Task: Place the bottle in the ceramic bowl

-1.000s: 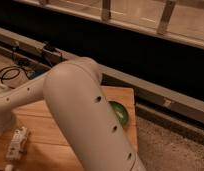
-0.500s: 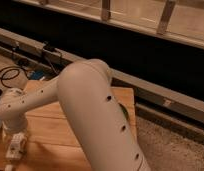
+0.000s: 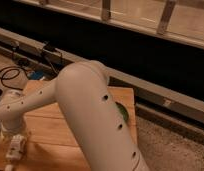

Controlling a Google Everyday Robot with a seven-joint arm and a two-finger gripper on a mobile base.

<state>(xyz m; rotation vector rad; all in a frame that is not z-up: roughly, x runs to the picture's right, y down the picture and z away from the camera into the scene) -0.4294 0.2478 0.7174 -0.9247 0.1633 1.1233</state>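
Note:
The bottle (image 3: 15, 149), small, white and oblong with faint darker marks, lies at the near left corner of the wooden table (image 3: 50, 127). My gripper (image 3: 13, 136) hangs from the wrist straight above the bottle, at or very near its top end. My bulky white arm (image 3: 90, 115) fills the middle of the camera view. The ceramic bowl (image 3: 123, 113) shows only as a thin green sliver at the arm's right edge, on the right part of the table. The rest of the bowl is hidden behind the arm.
Black cables (image 3: 10, 75) and a small blue item (image 3: 38, 75) lie past the table's far left. A long grey ledge (image 3: 160, 92) under a dark wall runs behind the table. Speckled floor (image 3: 170, 147) lies to the right of the table.
The arm has swung to the right and lower, and the gripper has come down over the bottle. The bowl is still mostly behind the arm.

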